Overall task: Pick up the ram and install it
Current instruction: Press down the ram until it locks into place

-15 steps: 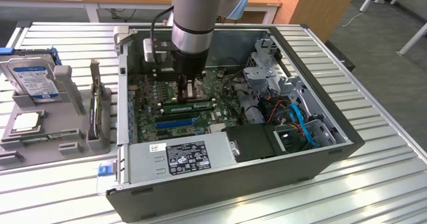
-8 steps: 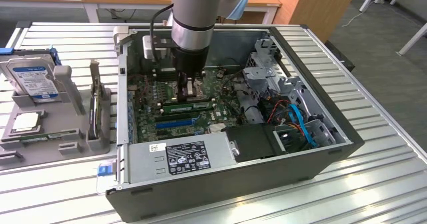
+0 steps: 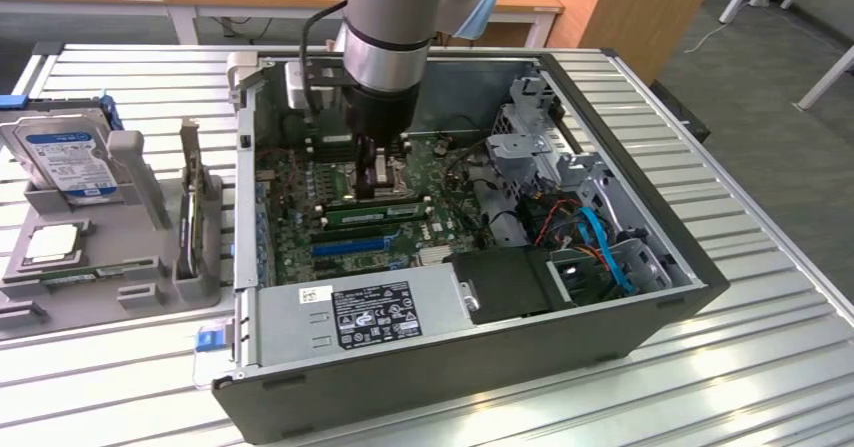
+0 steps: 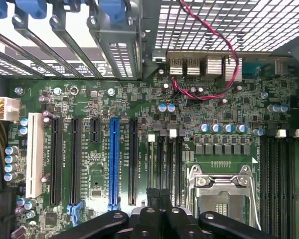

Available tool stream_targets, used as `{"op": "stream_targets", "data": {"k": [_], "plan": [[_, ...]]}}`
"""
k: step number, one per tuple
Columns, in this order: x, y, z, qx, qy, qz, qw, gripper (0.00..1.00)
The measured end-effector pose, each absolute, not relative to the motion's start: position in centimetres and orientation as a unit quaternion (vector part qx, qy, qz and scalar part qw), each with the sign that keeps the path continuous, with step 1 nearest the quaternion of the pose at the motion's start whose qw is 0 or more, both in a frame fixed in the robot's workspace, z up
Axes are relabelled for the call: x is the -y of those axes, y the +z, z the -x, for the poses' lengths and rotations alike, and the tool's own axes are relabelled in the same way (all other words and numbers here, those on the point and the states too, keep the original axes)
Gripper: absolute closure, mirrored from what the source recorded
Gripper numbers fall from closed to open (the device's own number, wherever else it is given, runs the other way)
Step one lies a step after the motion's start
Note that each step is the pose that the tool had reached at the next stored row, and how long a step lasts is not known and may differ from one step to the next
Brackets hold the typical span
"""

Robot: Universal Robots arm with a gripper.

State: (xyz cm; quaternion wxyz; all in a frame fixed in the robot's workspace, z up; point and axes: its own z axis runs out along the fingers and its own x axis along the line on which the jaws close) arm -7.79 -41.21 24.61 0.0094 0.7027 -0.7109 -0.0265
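My gripper point(image 3: 376, 179) reaches down into the open computer case point(image 3: 641, 307), over the motherboard point(image 4: 89, 99), with its fingers pressed together and shut. In the wrist view the gripper point(image 4: 160, 215) hangs over the black memory slots point(image 4: 165, 159) beside the processor socket point(image 4: 220, 193), and nothing shows between the fingers. In the exterior view a green ram point(image 3: 379, 206) stands on edge in those slots, just in front of the fingertips. Whether the fingers touch it I cannot tell.
A grey fixture point(image 3: 134, 297) at the exterior view's left holds a hard drive point(image 3: 67, 157), a square processor chip point(image 3: 54, 242) and a narrow green strip point(image 3: 74, 272). Inside the case are the power supply point(image 3: 367, 312), a drive cage point(image 3: 534, 137) and blue cables point(image 3: 601, 242).
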Motion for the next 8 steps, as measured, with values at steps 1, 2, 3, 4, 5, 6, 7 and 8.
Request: {"op": "stream_targets", "data": {"k": [1,2,3,4,5,6,7,8], "plan": [[41.21,24.73,7.79,0.711,-0.026,-0.703,0.009,0.90],[41.21,24.84,7.79,0.711,-0.026,-0.703,0.009,0.90],[41.21,24.97,7.79,0.711,-0.026,-0.703,0.009,0.90],[41.21,25.09,7.79,0.711,-0.026,-0.703,0.009,0.90],[41.21,25.21,7.79,0.711,-0.026,-0.703,0.009,0.90],[41.21,25.32,7.79,0.711,-0.026,-0.703,0.009,0.90],[41.21,25.44,7.79,0.711,-0.026,-0.703,0.009,0.90],[41.21,25.55,7.79,0.711,-0.026,-0.703,0.009,0.90]]}}
